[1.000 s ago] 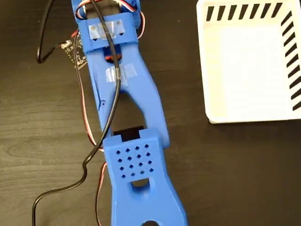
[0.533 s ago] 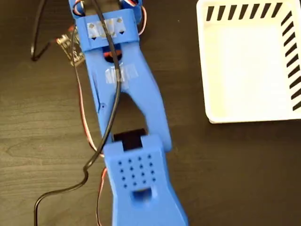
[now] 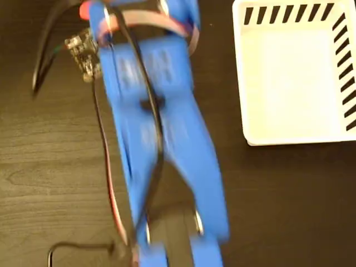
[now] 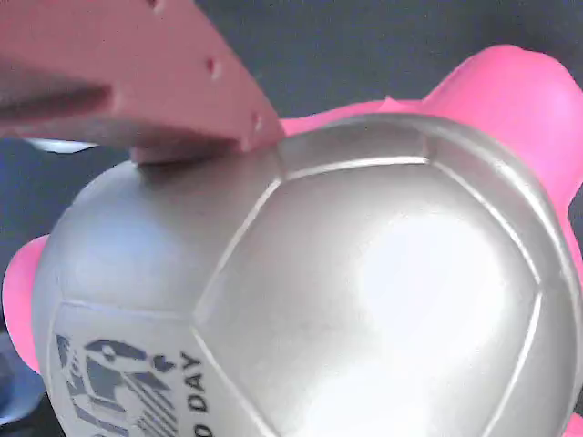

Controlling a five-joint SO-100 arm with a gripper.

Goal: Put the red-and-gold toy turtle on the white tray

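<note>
- The step in hand looks to me like the grasp or the first of the carry: in the wrist view the red-and-gold toy turtle [image 4: 364, 282] is filling almost the whole picture, right under the camera, its domed shell gleaming and a dark printed mark sitting on the lower left of it.
- One pinkish finger [image 4: 137, 82] of the gripper is lying against the upper left of the shell, touching it; the other finger is not showing in either picture, so I cannot tell whether the jaws are clamped on the turtle or only resting beside it.
- The white tray [image 3: 295, 78] is lying off to the right of the blue arm [image 3: 161, 144] in the fixed view, well apart from it, with nothing on it and its black stripes running along the top and right edges.
- The next move, as I judge it, calls for a sure grip on the squishy body, then a swing of the arm rightward over the tray's rim before lowering.
- The fixed view is giving the arm, blurred, and the tray, but only a small red bit of the turtle at the top edge, and no gripper.
- The wrist view is giving the turtle close up, but no tray.
</note>
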